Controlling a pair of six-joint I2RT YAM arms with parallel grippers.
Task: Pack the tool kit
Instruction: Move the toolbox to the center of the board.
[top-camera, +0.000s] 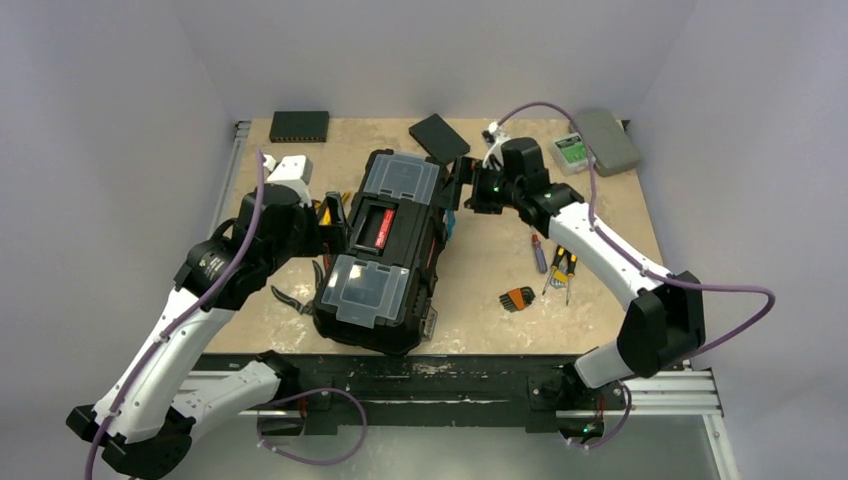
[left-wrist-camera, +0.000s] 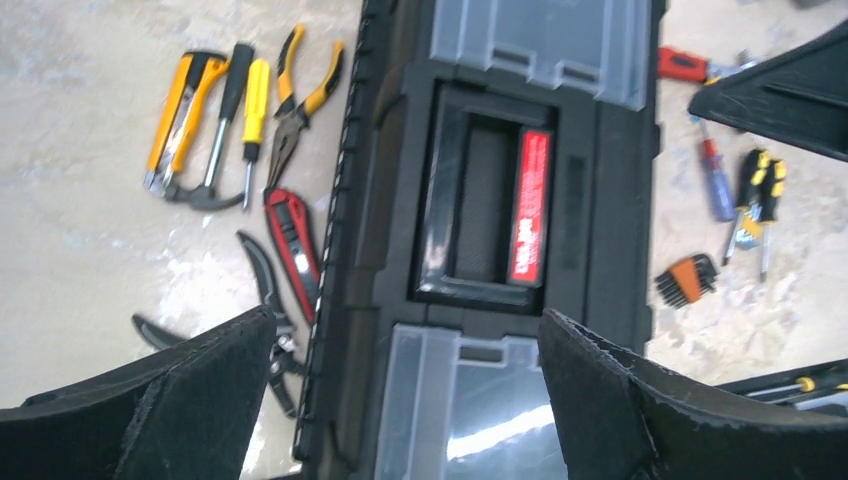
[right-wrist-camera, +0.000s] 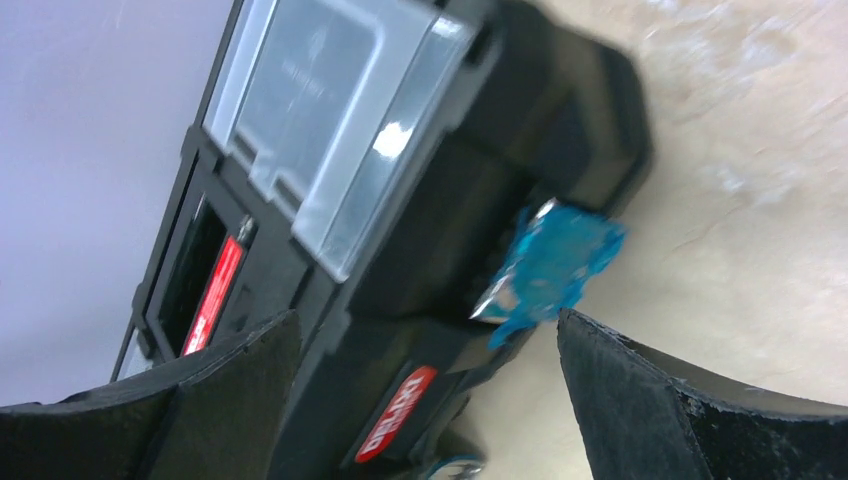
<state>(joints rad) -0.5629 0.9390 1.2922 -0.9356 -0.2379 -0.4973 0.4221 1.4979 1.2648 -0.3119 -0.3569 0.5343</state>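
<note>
The black toolbox (top-camera: 380, 250) lies closed mid-table, with two clear-lidded compartments and a red label (left-wrist-camera: 530, 205) on its handle. My left gripper (top-camera: 335, 222) is open and empty, over the toolbox's left edge; in the left wrist view (left-wrist-camera: 405, 390) its fingers straddle a clear lid (left-wrist-camera: 460, 410). My right gripper (top-camera: 458, 192) is open and empty at the toolbox's far right side, facing a blue latch (right-wrist-camera: 555, 265) and a red label (right-wrist-camera: 395, 420). Yellow-handled tools (left-wrist-camera: 245, 110), a red knife (left-wrist-camera: 295, 240) and black cutters (top-camera: 290, 298) lie left of the box.
Right of the box lie a blue screwdriver (top-camera: 539, 253), yellow-black screwdrivers (top-camera: 562, 268) and an orange hex-key set (top-camera: 517, 298). At the back stand a flat grey case (top-camera: 607, 140), a green-labelled box (top-camera: 571, 150), a black block (top-camera: 438, 137) and a thin black device (top-camera: 299, 125).
</note>
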